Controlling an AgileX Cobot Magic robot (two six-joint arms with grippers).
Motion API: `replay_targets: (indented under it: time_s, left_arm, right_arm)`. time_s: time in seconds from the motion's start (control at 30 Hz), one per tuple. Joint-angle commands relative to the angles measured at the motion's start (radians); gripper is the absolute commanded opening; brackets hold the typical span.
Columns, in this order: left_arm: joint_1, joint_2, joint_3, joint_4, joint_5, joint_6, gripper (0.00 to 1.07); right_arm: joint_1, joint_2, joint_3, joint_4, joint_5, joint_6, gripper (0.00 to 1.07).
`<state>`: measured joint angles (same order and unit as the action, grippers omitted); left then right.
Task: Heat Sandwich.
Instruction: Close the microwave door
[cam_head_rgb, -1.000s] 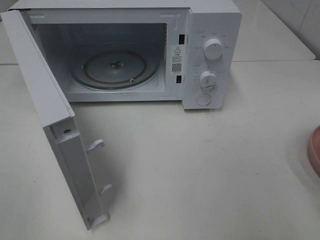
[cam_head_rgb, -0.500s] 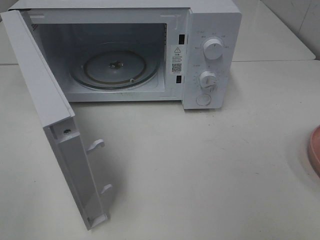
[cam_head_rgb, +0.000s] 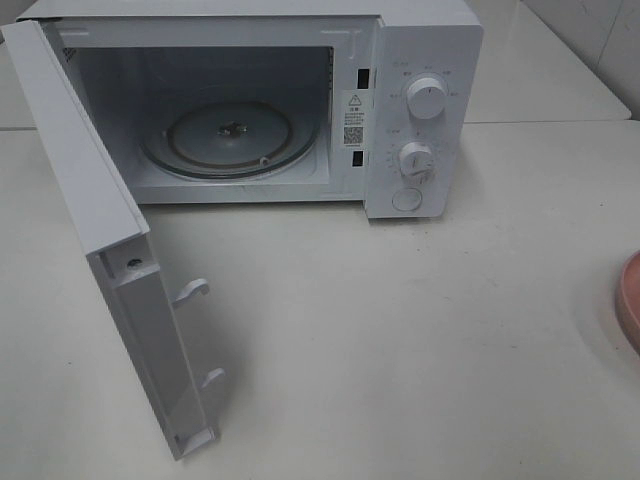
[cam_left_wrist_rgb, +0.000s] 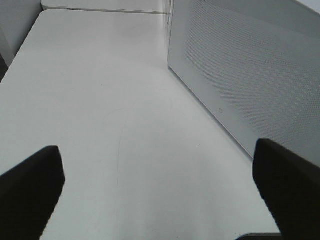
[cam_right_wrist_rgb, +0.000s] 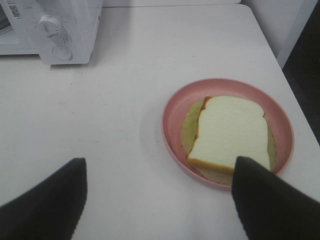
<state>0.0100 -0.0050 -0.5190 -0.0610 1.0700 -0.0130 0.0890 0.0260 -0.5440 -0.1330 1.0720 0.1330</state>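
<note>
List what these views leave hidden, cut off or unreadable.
- Sandwich: absent from the high view; in the right wrist view a finger covers one corner.
- Plate: cut off by the high view's right edge.
- Microwave dial markings and sticker: too small to read.
- Both arms: outside the high view.
- Door: the left wrist view shows only part of its outer face.

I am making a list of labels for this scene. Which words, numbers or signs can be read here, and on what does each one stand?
No text can be read.
Sticker inside the microwave front: a warning triangle and a QR code show; its print is too small.
Marks around the upper knob and lower knob: too small and blurred.
Plate and sandwich: no text.
</note>
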Motion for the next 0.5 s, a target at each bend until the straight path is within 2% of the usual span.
replay_targets:
  time_s: [0.03, 0.23, 0.5]
  left_arm:
    - [-0.006, -0.016, 0.002, 0.003, 0.000, -0.005, 0.98]
    - [-0.006, -0.016, 0.002, 0.003, 0.000, -0.005, 0.98]
    - [-0.006, -0.016, 0.002, 0.003, 0.000, -0.005, 0.98]
  right_arm:
    - [-0.019, -0.040, 0.013, 0.002, -0.007, -0.023, 0.76]
    - [-0.019, -0.059, 0.050, 0.008, -0.076, -0.038, 0.76]
    - [-0.019, -0.059, 0.048, 0.025, -0.076, -0.062, 0.76]
